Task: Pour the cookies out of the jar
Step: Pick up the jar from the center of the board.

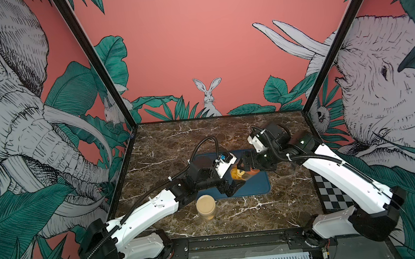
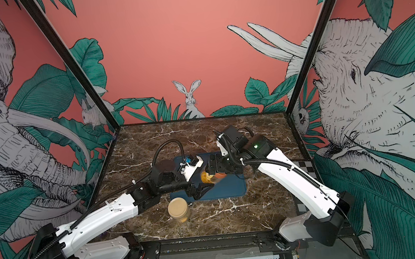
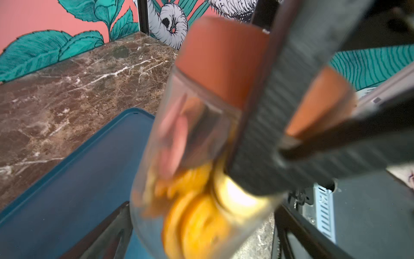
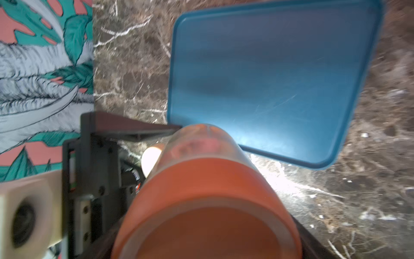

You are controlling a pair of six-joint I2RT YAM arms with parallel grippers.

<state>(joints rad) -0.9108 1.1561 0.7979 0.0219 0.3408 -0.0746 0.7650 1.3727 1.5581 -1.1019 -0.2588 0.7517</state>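
Right gripper (image 1: pixel 243 168) clamped across jar (image 3: pixel 201 125), jar tipped over blue tray (image 4: pixel 268 67); cookies (image 3: pixel 197 215) bunched at low base end, all inside; none on tray; whole pour left, probably needs tilt the other way

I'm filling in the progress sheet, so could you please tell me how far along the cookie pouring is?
Done: the right gripper holds the jar tilted over the blue tray. In hand: the cookies sit bunched at its lower end, the left gripper close beside it. Still to do: nothing lies on the visible tray, so the whole pour remains; whether the jar is open I cannot tell.
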